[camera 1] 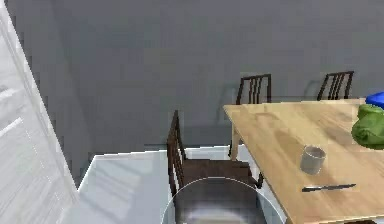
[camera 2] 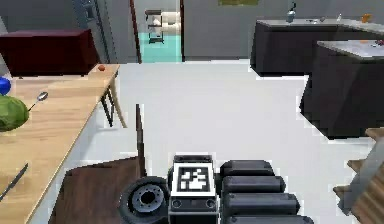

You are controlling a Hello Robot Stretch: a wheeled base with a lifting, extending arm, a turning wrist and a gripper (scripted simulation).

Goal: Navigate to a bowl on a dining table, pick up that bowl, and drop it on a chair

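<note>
One bowl candidate: blue rounded thing (camera 1: 376,98) on the table (camera 1: 280,130) at the forward view's right edge, just beside a green lump (camera 1: 370,125). It also sits at the arm side view's left edge, so I'd drive forward until it lines up with the arm (camera 2: 255,188), steering clear of the near chair (camera 1: 176,148). The grey cup (camera 1: 313,158) stands nearer; don't confuse them. Jaws: can't tell state or load.

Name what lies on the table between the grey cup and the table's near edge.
In the forward view, a thin dark utensil lies flat there, just nearer than the cup, on the wooden table.
</note>
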